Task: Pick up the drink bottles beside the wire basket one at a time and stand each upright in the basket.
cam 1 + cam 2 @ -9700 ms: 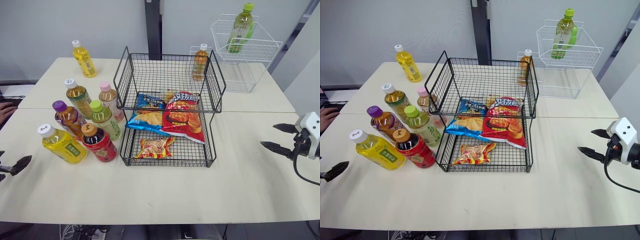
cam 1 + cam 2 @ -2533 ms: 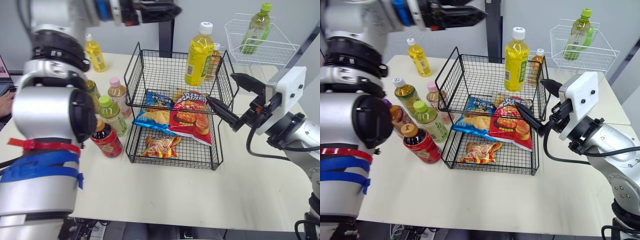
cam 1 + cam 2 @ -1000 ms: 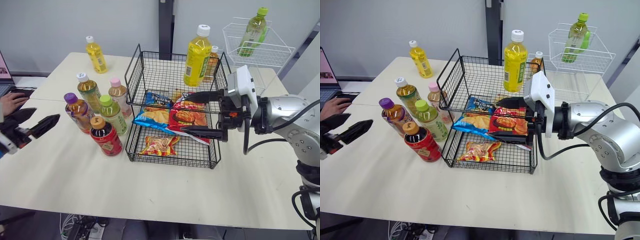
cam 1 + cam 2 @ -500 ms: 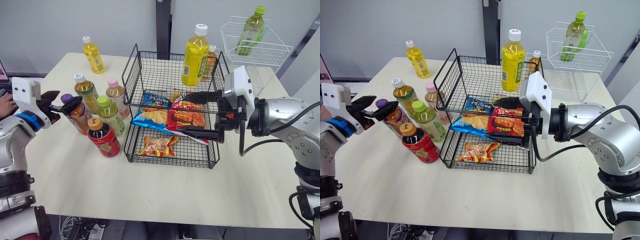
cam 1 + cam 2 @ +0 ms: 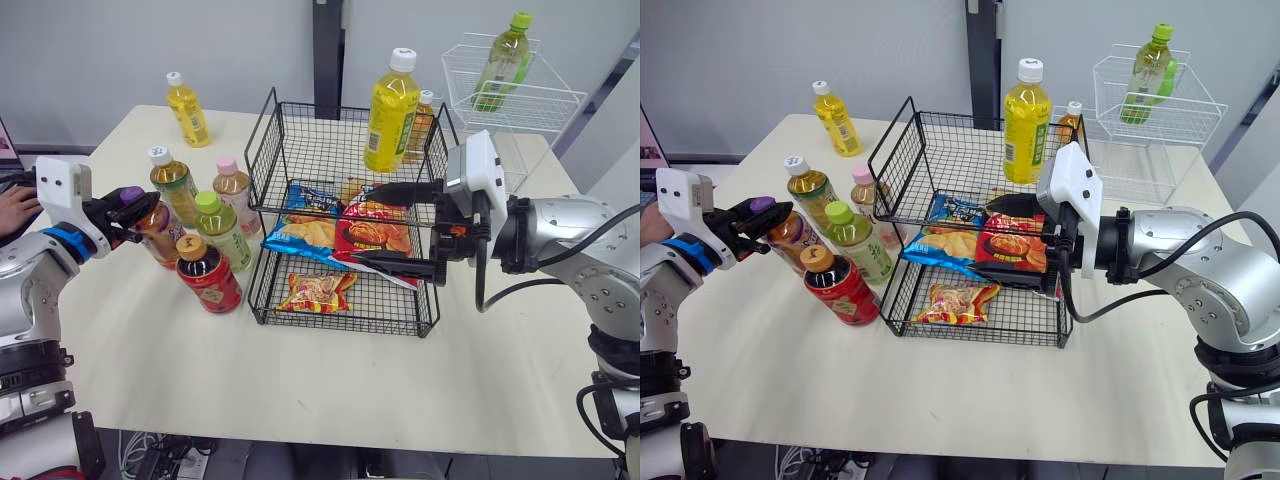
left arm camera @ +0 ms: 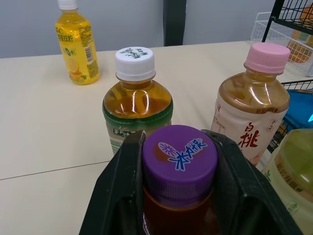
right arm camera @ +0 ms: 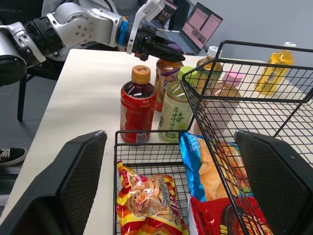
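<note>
Purple-cap bottle (image 5: pixel 158 235) stands upright on table (image 5: pixel 300 390), just left of wire basket (image 5: pixel 345 110). It's in the cluster w/ white-cap tea bottle (image 5: pixel 176 188), pink-cap bottle (image 5: pixel 236 187), green-cap bottle (image 5: pixel 223 232) and red bottle (image 5: pixel 210 280). I've got L gripper (image 6: pixel 180 161) w/ jaws clamped on the purple cap, one finger (image 6: pixel 120 196) touching each side. R gripper (image 5: pixel 395 228) hangs at the basket's front right, jaws wide apart, one finger above the other, next to red chip bag (image 5: pixel 375 235). Big yellow bottle (image 5: pixel 391 105) stands upright in the top tier, back right corner. Blue chip bag (image 5: pixel 300 235) lies beside the red one; small snack pack (image 5: pixel 315 292) sits below in front. Small yellow bottle (image 5: pixel 188 110) is well apart, back left of table.
</note>
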`<state>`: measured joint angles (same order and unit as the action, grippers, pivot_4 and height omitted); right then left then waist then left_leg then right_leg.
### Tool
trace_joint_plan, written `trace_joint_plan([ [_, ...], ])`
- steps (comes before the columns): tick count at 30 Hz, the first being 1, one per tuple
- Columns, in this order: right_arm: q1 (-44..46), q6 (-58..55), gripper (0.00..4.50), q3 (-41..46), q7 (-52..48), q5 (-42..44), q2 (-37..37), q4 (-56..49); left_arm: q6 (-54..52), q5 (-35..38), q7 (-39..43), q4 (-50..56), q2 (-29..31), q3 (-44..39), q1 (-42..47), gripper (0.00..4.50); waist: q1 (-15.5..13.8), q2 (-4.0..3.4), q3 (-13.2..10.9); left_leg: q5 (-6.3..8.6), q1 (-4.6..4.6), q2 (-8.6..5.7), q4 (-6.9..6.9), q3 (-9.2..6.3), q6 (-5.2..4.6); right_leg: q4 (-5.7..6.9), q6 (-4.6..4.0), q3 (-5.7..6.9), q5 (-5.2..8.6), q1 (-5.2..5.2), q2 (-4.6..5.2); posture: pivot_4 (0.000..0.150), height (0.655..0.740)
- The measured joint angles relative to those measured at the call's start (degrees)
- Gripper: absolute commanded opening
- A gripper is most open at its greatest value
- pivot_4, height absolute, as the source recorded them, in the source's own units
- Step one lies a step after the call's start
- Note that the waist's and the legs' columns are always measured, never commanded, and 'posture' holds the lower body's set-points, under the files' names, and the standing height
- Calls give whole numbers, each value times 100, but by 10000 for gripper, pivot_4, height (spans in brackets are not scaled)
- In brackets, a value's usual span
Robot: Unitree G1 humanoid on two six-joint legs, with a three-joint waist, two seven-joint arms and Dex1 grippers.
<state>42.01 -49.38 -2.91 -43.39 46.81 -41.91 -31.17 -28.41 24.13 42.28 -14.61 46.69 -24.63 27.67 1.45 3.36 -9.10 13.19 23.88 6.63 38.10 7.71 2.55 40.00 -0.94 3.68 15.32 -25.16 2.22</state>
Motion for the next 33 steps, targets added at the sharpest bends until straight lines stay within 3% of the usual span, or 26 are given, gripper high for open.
trace_joint_plan([
  [9, -2, 29, 45000, 117, 17, -34, 6, -2, -357, 248, 334, 486, 384, -108, -428, 13491, 16, 0, -3, 0, 3, 3, -4, 0, 0, -2, 0, 1, 0, -6, 0, 1500, 7148],
  [15, -158, 469, 45000, 351, 126, -189, 161, -37, -708, 509, 807, 564, 1410, -524, -325, 13491, 11, 4, -8, 0, 7, 4, -8, -3, 1, -4, 0, 8, 1, -10, 0, 1500, 7148],
  [19, -423, 660, 45000, 571, 147, -279, 111, -200, -1062, 767, 1089, 313, 1924, -309, 1006, 13491, -125, 9, -7, 0, 13, -5, -6, -1, 1, -11, 1, 8, 1, -7, 2, 1500, 7148],
  [23, -603, 634, 45000, 933, 286, -244, -18, -328, -1281, 834, 1392, -242, 1929, 501, 2770, 13490, -224, 10, -6, 1, 15, -8, -2, 0, 1, -13, 0, 8, 1, -5, 1, 1500, 7148],
  [28, -974, 421, 45000, 1353, 638, 2, -172, -623, -1295, 353, 1974, -1707, 1172, 1778, 5188, 13489, -279, 13, -8, 0, 23, -10, 2, -5, 1, -12, 0, 10, 1, -8, -5, 1500, 7148],
  [33, -1362, 208, 45000, 1732, 1095, 141, -306, -901, -789, -213, 2370, -3328, 351, 2237, 6812, 13489, -219, 11, -12, 1, 27, -15, 1, -7, 0, -16, 2, 3, 2, -13, -5, 1500, 7148],
])
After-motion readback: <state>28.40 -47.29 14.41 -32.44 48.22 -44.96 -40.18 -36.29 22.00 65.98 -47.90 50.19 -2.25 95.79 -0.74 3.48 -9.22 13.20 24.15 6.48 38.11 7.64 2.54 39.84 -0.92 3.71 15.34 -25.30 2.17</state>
